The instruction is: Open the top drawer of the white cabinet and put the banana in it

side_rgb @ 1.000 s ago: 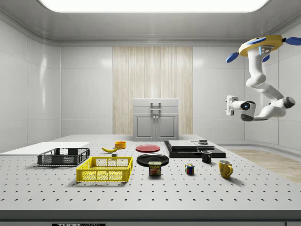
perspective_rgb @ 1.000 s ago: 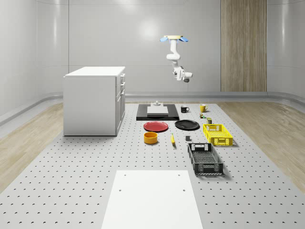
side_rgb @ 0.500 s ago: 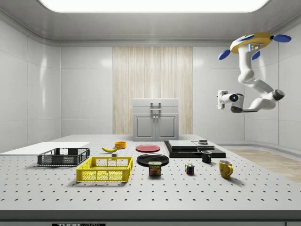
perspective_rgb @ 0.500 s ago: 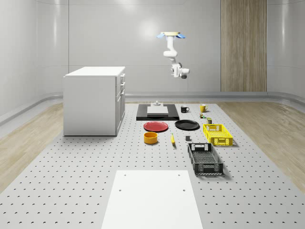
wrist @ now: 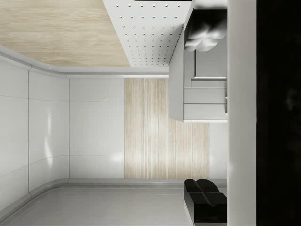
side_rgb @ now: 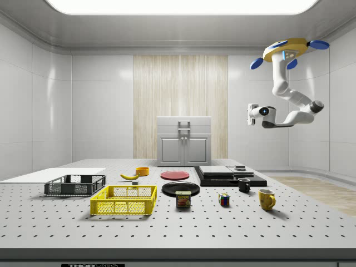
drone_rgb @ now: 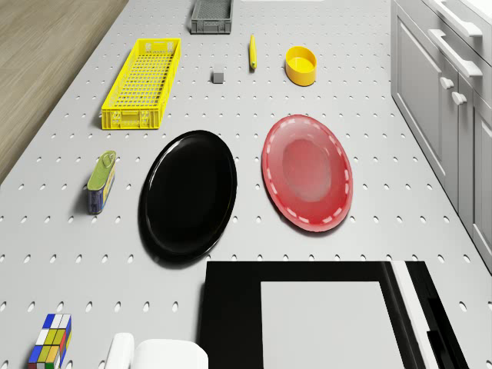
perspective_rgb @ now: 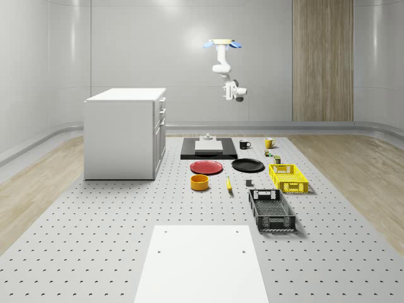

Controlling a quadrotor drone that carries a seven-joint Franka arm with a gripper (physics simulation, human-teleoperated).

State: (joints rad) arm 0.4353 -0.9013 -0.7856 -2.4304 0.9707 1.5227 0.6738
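Observation:
The white cabinet (perspective_rgb: 126,132) stands at the whole-scene view's left, and its front with handles faces the side view (side_rgb: 184,142). Its top drawer (drone_rgb: 459,34) is closed. The banana (perspective_rgb: 228,184) lies on the table between the yellow bowl (perspective_rgb: 200,182) and a small grey block; it is also seen as banana (side_rgb: 129,176) and banana (drone_rgb: 251,52). The drone (perspective_rgb: 221,44) hovers high over the table's far end, above the black platform (perspective_rgb: 208,148). Its arm hangs down, and the gripper (side_rgb: 253,113) points toward the cabinet, far from it and holding nothing I can see.
A red plate (drone_rgb: 307,172) and a black plate (drone_rgb: 189,192) lie below the drone. A yellow basket (perspective_rgb: 288,177), a black basket (perspective_rgb: 271,210), a can (drone_rgb: 101,181), a colour cube (drone_rgb: 51,338) and two mugs (side_rgb: 266,198) sit on the whole-scene view's right. A white mat (perspective_rgb: 202,262) lies in front.
The drone with its arm has shifted toward the whole-scene view's left and slightly up; in the side view it moved left. Nothing on the table moved.

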